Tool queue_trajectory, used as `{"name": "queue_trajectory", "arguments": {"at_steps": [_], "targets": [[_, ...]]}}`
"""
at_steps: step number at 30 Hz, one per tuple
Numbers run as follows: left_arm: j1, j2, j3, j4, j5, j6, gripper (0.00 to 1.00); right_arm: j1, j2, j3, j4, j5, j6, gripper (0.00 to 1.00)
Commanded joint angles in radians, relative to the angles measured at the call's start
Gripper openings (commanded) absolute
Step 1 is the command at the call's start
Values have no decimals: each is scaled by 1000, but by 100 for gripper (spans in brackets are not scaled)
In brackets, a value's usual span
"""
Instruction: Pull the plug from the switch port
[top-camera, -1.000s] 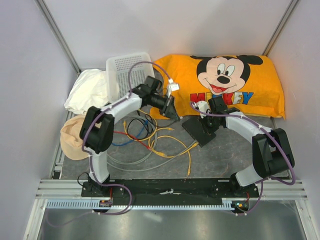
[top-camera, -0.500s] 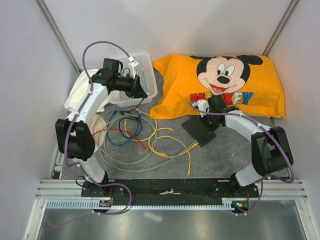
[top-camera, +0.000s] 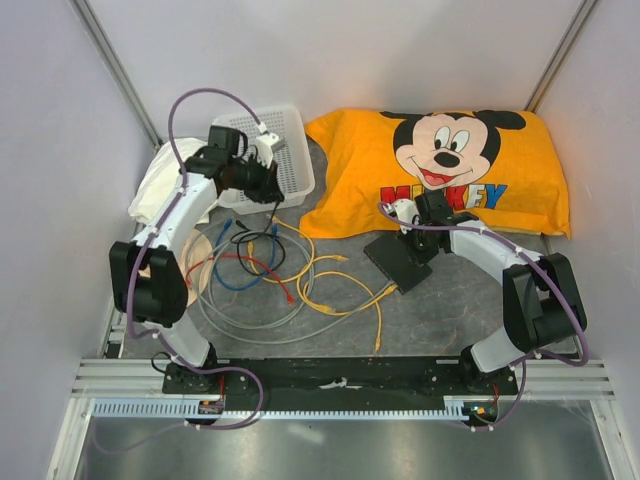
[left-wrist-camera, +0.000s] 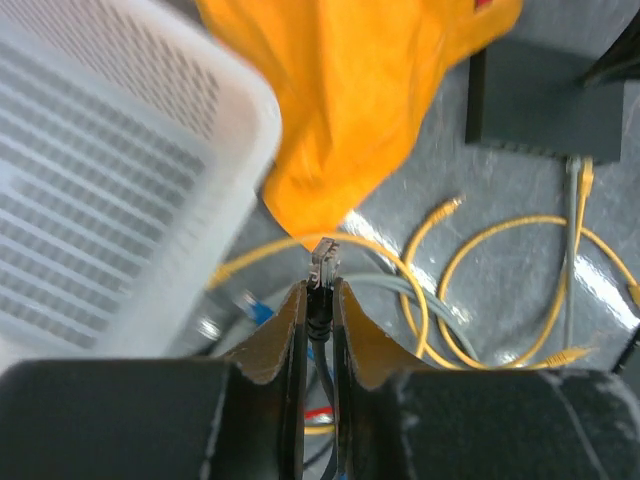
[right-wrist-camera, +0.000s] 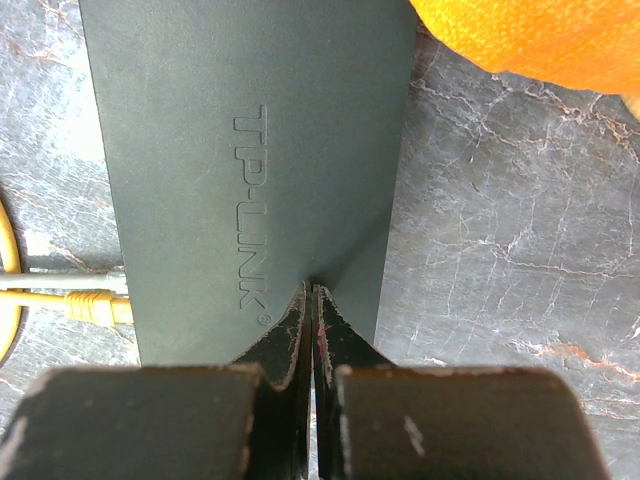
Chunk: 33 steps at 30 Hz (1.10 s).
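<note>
A grey marbled table (top-camera: 440, 320) inside white walls carries the work. The flat black rectangular TP-LINK switch box (right-wrist-camera: 250, 150) lies on it, right of centre. Behind the box and just touching its far corner sits a soft orange cushion printed with Mickey Mouse (top-camera: 350, 150).

The right gripper (right-wrist-camera: 312, 292) has its fingers pressed together, with nothing between them and the tips down on the lid of the box. This looks like a way to pin the light box so it cannot slide when a cable is tugged.

Well to the left of the box, beside a white perforated plastic basket (left-wrist-camera: 120, 150), the left gripper (left-wrist-camera: 320, 292) is clamped on the small clear plug (left-wrist-camera: 322, 262) of a black cable (top-camera: 272, 215). It pinches just behind the connector, and the plug stands free in the air.

The plug is therefore out of the switch port. The port lies somewhere along the port edge (left-wrist-camera: 520, 146) of the box, though which socket cannot be told. A yellow patch cable (right-wrist-camera: 95, 306) and a grey cable (right-wrist-camera: 60, 265) sit in that edge. A loose tangle of coloured cables (top-camera: 260, 275) lies to the box's left.
</note>
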Motion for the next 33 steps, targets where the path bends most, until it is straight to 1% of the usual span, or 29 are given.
{"name": "queue_trajectory", "arguments": {"at_steps": [1,4,7,8,10,11,12,16,18,20,23,24,26,27,29,30,31,33], "targets": [[-1,51,-135,26,-18,-125,2,-9,-8,-4,12,53,-16,0],[-1,52,-186,62,-15,-176,7,-9,-5,-4,9,47,-13,0],[-1,57,-188,62,26,-189,25,-9,-1,-4,7,39,-10,0],[-1,49,-185,62,45,-192,37,-9,2,-2,9,35,-8,0],[-4,39,-171,63,62,-193,45,-11,1,-1,9,36,-8,0],[-8,26,-163,65,60,-189,55,-11,4,-1,10,36,-8,0],[-18,22,-149,71,57,-186,57,-9,7,-1,12,38,-8,0],[-24,26,-114,73,74,-221,60,-11,2,-11,16,39,-8,0],[-30,19,-106,74,131,-246,60,-9,-2,-16,16,42,-7,0],[-45,0,-114,109,173,-272,61,-11,-7,-22,15,50,-8,0],[-113,-30,-114,157,216,-259,61,-16,-13,-27,16,53,-4,0],[-158,-29,-106,160,221,-246,61,-16,-16,-27,16,53,-2,0],[-206,6,-97,158,252,-217,60,-19,-18,-25,16,50,1,0],[-249,25,-99,157,261,-213,60,-19,-18,-25,18,47,1,0],[-298,86,-115,160,257,-205,55,-23,-19,-24,21,48,1,0],[-342,106,-125,168,249,-205,54,-25,-22,-24,19,50,4,0],[-361,121,-134,180,241,-228,52,-28,-27,-24,16,50,7,0],[-399,167,-184,267,234,-281,48,-32,-41,-25,6,52,13,0]]}}
